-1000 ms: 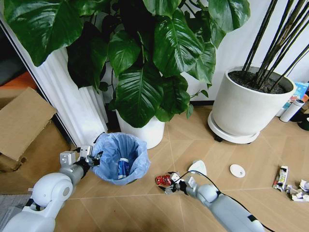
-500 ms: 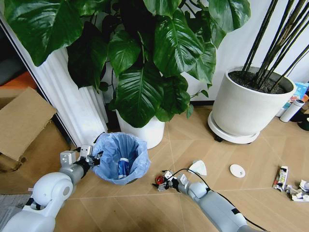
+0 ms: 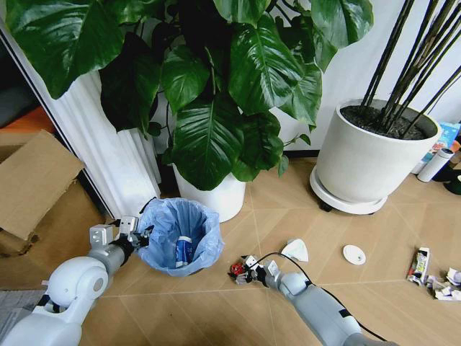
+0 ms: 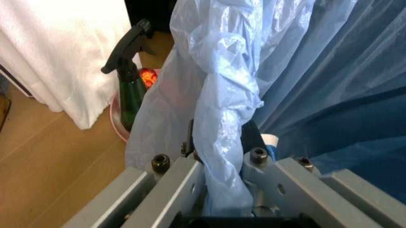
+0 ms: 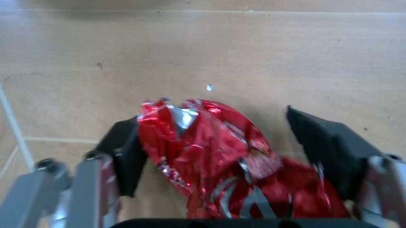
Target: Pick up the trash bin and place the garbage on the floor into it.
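— Where does your left gripper (image 3: 141, 236) stand?

— At the near-left rim of the trash bin (image 3: 181, 237), jaws pinched on the folded blue bag lining it. The bin sits on the floor (image 3: 288, 194) before the white plant pot (image 3: 216, 196), a white-blue small bottle (image 3: 184, 250) inside it. A green spray bottle (image 4: 131, 90) shows past the bag.

— And your right gripper (image 3: 243, 270)?

— Low over the boards, just right of the bin, its jaws fairly wide around the red wrapper (image 5: 209, 152); one black finger (image 5: 129, 154) touches the foil, the other stands apart.

— The remaining garbage?

— A pale tissue (image 3: 294, 250) and white round disc (image 3: 354, 254) lie farther right; more litter at the far-right edge.
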Controlling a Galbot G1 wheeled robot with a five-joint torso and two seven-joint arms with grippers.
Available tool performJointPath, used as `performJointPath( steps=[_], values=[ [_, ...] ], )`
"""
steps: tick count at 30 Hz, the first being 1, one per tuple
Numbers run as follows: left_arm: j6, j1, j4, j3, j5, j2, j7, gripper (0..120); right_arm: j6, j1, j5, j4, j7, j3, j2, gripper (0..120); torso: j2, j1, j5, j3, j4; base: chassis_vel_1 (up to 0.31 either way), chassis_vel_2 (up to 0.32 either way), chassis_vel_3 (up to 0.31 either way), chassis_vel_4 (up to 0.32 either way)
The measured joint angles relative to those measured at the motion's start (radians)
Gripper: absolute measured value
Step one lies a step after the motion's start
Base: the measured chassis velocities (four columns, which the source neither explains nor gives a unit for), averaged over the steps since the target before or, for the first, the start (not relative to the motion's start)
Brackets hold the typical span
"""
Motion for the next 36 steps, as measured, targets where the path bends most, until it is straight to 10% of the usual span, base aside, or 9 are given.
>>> performJointPath(
  steps=[18,36],
  values=[
    [0.001,0.0,-0.004,0.002,0.0,-0.001,0.002,0,0.003,-0.008,-0.003,0.012,0.008,0.01,-0.002,22,0.0,0.0,0.0,0.0,0.0,0.0,0.0,0.0,0.0],
    [0.001,0.007,-0.01,0.002,0.006,-0.003,0.008,0,-0.008,-0.106,0.039,0.215,0.066,0.114,-0.055,22,0.0,0.0,0.0002,0.0,-0.0001,0.0,0.0,0.0,0.0]
  ],
)
